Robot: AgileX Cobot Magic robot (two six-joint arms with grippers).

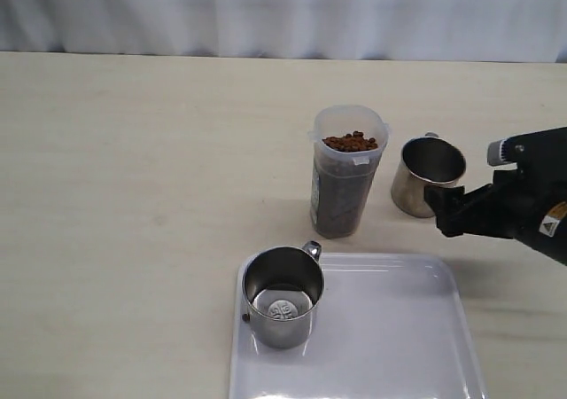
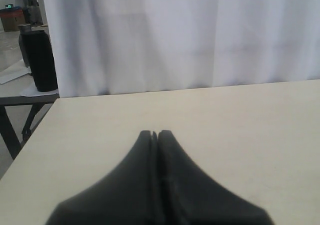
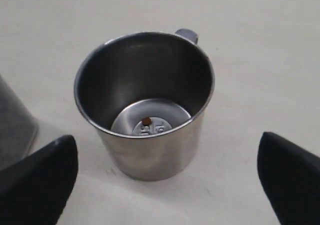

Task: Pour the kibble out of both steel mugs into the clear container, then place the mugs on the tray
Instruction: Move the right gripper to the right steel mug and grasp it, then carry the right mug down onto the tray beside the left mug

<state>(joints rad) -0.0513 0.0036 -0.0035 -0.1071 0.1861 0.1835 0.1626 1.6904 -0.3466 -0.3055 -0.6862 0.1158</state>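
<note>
Kibble [image 1: 354, 141]: fills container [image 1: 341, 199]
Surface [image 1: 133, 195]: pale beige, white curtain [image 2: 175, 35] behind
Left end effector [image 2: 155, 135]: pressed together
Right end effector [image 3: 167, 160]: spread, facing mug [image 3: 145, 85]

The clear container [image 1: 348, 173] stands on the desk [image 1: 133, 195], kibble [image 1: 353, 141] heaped near its rim. One steel mug [image 1: 282, 294] stands upright and empty in the tray's [image 1: 390, 346] far left corner. The other steel mug [image 1: 428, 176] stands on the desk just right of the container, with my right jaws close by its near side.
</note>
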